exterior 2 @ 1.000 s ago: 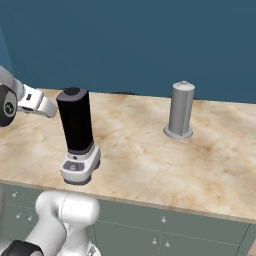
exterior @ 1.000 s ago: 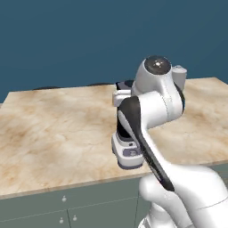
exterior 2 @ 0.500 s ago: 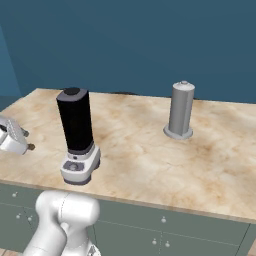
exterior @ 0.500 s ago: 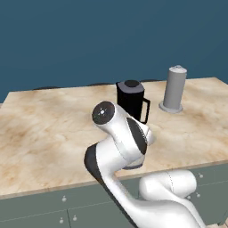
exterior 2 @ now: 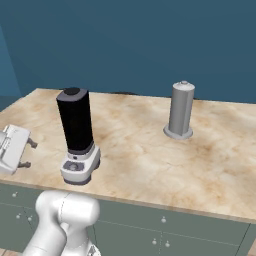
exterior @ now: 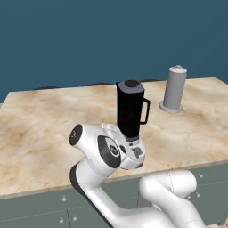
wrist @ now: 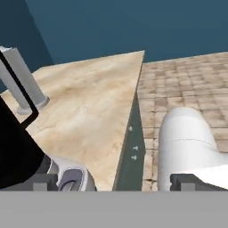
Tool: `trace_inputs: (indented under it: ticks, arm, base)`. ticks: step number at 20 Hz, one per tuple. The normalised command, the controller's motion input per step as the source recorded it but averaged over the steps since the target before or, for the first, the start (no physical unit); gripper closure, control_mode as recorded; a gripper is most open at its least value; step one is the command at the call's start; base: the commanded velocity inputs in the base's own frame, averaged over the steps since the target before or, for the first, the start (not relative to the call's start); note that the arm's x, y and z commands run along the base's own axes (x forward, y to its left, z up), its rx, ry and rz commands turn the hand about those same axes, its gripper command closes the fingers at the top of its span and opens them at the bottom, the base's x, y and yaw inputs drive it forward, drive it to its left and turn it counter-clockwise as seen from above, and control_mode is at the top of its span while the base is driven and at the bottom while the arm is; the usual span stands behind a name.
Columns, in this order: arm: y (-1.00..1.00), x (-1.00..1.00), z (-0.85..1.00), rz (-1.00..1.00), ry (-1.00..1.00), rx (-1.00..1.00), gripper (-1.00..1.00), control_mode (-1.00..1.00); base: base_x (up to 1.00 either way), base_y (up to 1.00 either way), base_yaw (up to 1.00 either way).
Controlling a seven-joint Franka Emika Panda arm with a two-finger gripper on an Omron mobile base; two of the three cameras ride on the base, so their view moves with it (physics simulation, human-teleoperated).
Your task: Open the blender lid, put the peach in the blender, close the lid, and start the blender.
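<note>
The blender [exterior 2: 77, 137] stands on the counter [exterior 2: 150, 150] near its front edge, lid [exterior 2: 71, 92] on. The gripper [exterior 2: 27, 153] hangs just left of it, fingers spread wide, holding nothing.

Left base view sits behind-left of the arm, high, looking forward and down over the bench [exterior: 40, 129] — mid range, blender [exterior: 130, 111] centre. Right base view does the same from behind-right, pincer [exterior 2: 27, 153] at its left edge. Both share the bench top, the blender and the grey cylinder [exterior 2: 180, 110]. Hand view rides low at the bench's front edge, rolled sideways, very close to the blender base — tiled floor [wrist: 187, 84] alongside.
</note>
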Motion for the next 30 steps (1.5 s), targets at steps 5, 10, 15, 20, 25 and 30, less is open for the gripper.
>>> trace_inputs:
  ticks: [5,10,15,20,25,30]
  arm:
    - [-0.14,0.00,-0.38,-0.15,-0.29,0.00,-1.00,-1.00]
    - [-0.23,0.00,-0.27,-0.13,-0.05,0.00,-1.00,-1.00]
    - [-0.22,0.02,-0.33,-0.15,0.00,0.00,-1.00,-1.00]
    - [-0.14,0.09,-0.35,-0.07,0.00,0.00,-1.00,-1.00]
    - [-0.04,0.32,-0.21,0.00,0.00,0.00,-1.00,-1.00]
    - [-0.02,0.40,-0.12,0.00,0.00,0.00,-1.00,-1.00]
  base:
    - [0.00,0.00,0.00]
    - [0.00,0.00,0.00]
    - [0.00,0.00,0.00]
    - [0.00,0.00,0.00]
    - [0.00,0.00,0.00]
    - [0.00,0.00,0.00]
